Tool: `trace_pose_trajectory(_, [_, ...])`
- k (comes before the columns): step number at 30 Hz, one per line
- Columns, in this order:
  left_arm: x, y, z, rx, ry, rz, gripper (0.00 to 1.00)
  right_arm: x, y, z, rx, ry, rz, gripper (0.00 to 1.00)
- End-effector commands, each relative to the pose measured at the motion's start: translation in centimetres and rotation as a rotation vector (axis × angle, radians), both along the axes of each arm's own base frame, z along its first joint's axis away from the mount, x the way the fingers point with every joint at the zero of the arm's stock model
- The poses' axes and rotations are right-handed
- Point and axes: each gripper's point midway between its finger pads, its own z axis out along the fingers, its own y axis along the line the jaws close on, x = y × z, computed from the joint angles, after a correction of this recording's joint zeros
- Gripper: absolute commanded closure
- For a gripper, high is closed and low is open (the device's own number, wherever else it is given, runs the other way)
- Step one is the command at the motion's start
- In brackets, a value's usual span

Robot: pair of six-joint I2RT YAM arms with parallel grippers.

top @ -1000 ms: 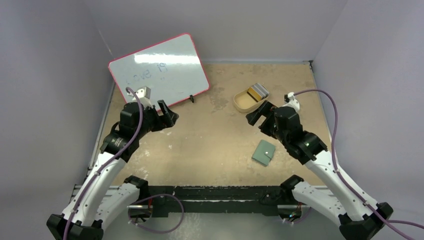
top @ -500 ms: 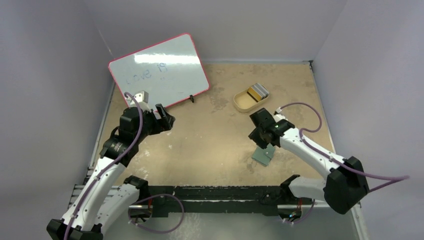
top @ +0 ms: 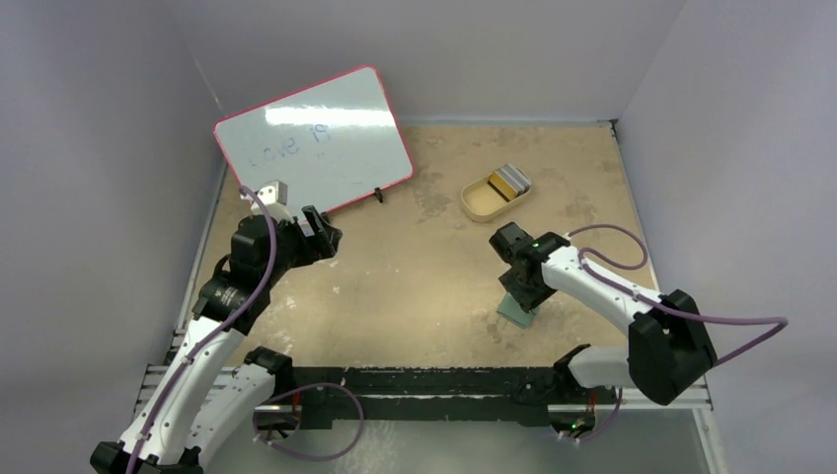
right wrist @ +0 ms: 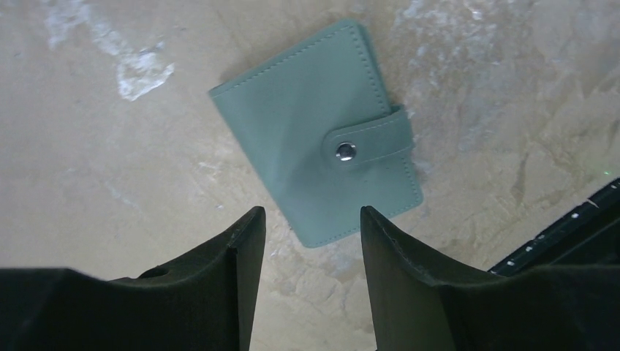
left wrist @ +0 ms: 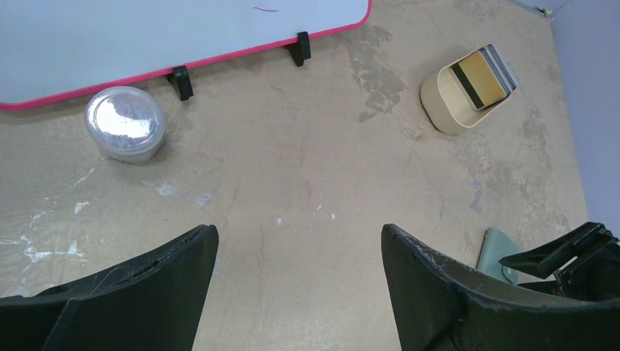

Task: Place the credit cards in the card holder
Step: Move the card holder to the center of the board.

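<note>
Print on credit cards (left wrist: 480, 73) indiscernible

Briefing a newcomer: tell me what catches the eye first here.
The pink-framed whiteboard stands at the far left. The right pincer hangs open over the closed grey-green card holder near the front. The credit cards sit in a tan tray farther back.
</note>
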Motion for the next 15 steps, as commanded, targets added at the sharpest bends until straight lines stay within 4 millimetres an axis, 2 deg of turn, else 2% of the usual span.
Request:
trace_pose_trajectory(1, [0.4,0.4,1.0,0.018,-0.045,0.004,0.19,-1.5,-2.6,-0.3,-0.121,0.065,-0.108,0.47])
trace_pose_trajectory(8, [0.4,0.3,0.9,0.017,-0.044,0.003,0.19,-0.8,-2.9,-1.1,-0.151,0.056,-0.104,0.48])
trace_pose_trajectory(15, [0.6,0.2,0.4,0.020,-0.023,0.003,0.19,-1.1,-4.0,-3.1,-0.220,0.105,-0.130,0.48])
